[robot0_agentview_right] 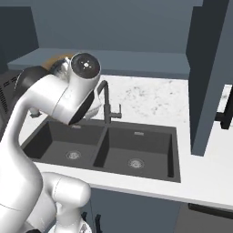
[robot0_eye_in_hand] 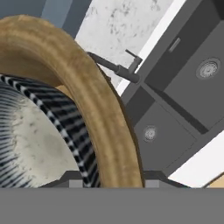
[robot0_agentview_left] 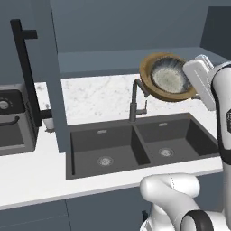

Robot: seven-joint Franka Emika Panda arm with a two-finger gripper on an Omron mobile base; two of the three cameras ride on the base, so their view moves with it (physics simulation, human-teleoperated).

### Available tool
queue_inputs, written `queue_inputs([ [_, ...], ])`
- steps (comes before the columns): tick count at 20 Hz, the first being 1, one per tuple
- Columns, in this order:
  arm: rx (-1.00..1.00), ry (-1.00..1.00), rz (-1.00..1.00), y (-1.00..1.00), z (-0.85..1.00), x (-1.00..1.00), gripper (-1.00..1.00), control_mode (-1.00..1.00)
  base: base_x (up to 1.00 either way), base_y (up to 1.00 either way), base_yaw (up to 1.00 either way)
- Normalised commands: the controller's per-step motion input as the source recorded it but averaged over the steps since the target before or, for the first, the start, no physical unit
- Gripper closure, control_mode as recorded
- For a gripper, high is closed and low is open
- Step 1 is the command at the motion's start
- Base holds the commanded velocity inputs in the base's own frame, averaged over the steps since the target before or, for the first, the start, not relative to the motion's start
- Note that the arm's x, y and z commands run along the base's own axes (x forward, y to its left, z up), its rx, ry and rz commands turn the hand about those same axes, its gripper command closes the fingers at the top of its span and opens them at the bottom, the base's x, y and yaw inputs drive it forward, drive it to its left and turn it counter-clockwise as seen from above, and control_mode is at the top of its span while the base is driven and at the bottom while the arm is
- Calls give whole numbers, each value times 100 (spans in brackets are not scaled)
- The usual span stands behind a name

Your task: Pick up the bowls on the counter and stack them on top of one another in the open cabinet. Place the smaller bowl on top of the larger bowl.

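The larger bowl (robot0_agentview_left: 151, 83), brown with a tan rim, hangs tilted in the air above the counter (robot0_agentview_left: 99, 94), behind the sink. The smaller bowl (robot0_agentview_left: 170, 76), dark grey with a pale speckled inside, sits nested in it. My gripper (robot0_agentview_left: 195, 86) holds them from the right. In the hand view my gripper (robot0_eye_in_hand: 113, 179) is shut across the larger bowl's rim (robot0_eye_in_hand: 105, 113), with the smaller bowl's striped wall (robot0_eye_in_hand: 65, 118) also between the fingertips. The cabinet's open door (robot0_agentview_left: 47, 67) stands at the left. A sliver of the larger bowl (robot0_agentview_right: 55, 59) peeks from behind my arm.
A dark double sink (robot0_agentview_left: 135, 144) with a black faucet (robot0_agentview_left: 135, 101) lies below the bowls. The door's long black handle (robot0_agentview_left: 27, 67) juts out at the left, beside a toaster oven. Another cabinet door (robot0_agentview_right: 209, 77) hangs at the right.
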Motion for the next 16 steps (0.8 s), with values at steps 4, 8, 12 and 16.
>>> queue_inputs([
  [4, 0, -9, -24, 5, 59, 25, 100, -100, 0, 0, 0],
  [8, 0, -9, -19, 0, 55, 35, 100, -100, 0, 0, 0],
  [12, 2, -17, -10, 0, 35, 44, 100, -100, 0, 0, 0],
  [16, 11, -9, -4, -4, 32, 57, 100, -100, 0, 0, 0],
])
